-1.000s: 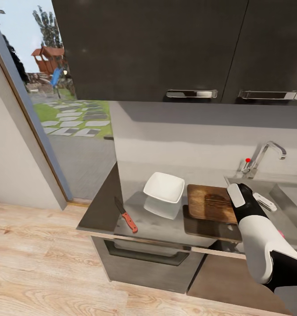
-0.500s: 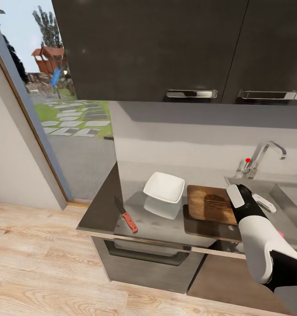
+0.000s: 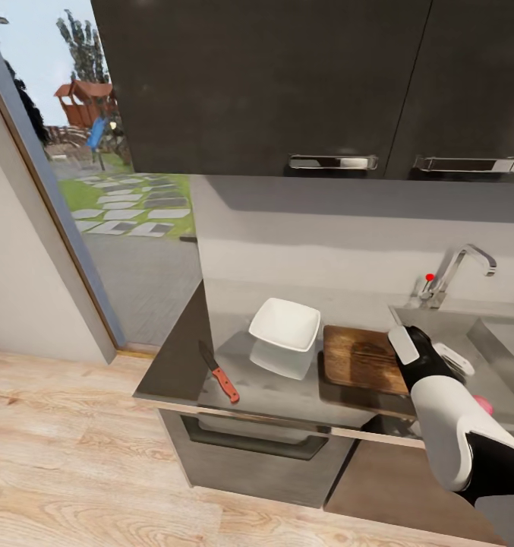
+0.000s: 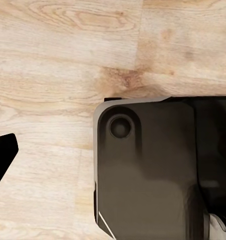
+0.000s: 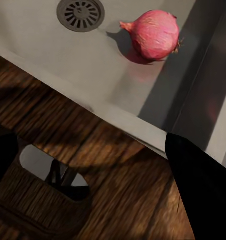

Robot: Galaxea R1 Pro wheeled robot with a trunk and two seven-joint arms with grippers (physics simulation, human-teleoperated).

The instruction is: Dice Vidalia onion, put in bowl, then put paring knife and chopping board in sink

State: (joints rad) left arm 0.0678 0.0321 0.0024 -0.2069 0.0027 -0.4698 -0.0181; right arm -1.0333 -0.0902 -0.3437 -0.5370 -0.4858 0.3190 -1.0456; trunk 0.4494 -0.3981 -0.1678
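A pinkish-red onion (image 5: 154, 35) lies in the grey sink (image 5: 52, 55) near the round drain (image 5: 80, 12); a sliver of the onion (image 3: 481, 403) peeks out beside my right arm. My right gripper (image 3: 430, 352) hovers open over the right end of the wooden chopping board (image 3: 359, 357), at the sink's rim, with nothing between its fingers (image 5: 203, 190). The white square bowl (image 3: 285, 323) sits left of the board. The red-handled paring knife (image 3: 219, 374) lies near the front left of the dark countertop (image 3: 177, 365). One dark finger (image 4: 1, 160) of my left gripper hangs over the wooden floor.
A chrome tap (image 3: 458, 270) with a red knob stands behind the sink. Dark wall cabinets (image 3: 287, 83) hang above the counter. A glass door (image 3: 112, 190) opens onto a garden at the left. My base (image 4: 153, 170) shows over the floorboards.
My right gripper has shifted slightly left and toward the front of the counter, over the board's right end. Bowl and knife have not moved; the board has shifted slightly toward the front.
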